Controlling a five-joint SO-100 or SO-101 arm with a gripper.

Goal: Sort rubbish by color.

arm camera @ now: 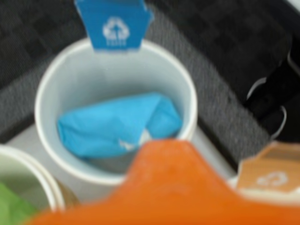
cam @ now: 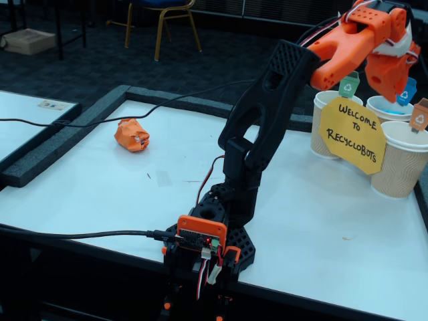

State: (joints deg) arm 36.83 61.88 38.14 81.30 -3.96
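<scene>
- Dark carpeted floor (cam: 200, 57) beyond white table (cam: 314, 221), edged in grey foam border (cam: 60, 144).
- Gold-legged chair (cam: 164, 23) at back.
- Cardboard box (cam: 28, 41) on floor, far left.
- Second white tabletop (cam: 20, 120) at left.

Three beige paper cups (cam: 402, 162) are standing clustered at the right edge of the white tabletop (cam: 134, 194) in the fixed view, each carrying a small recycling tag: green (cam: 348, 85), blue (cam: 405, 95) and orange (cam: 420, 115). A yellow sign (cam: 352, 134) reading "Welcome to Recyclobots" is leaning against their front. A black cable (cam: 100, 118) is trailing across the tabletop's upper left. A chair (cam: 162, 20) is standing on the dark carpet at the top of the frame.
</scene>
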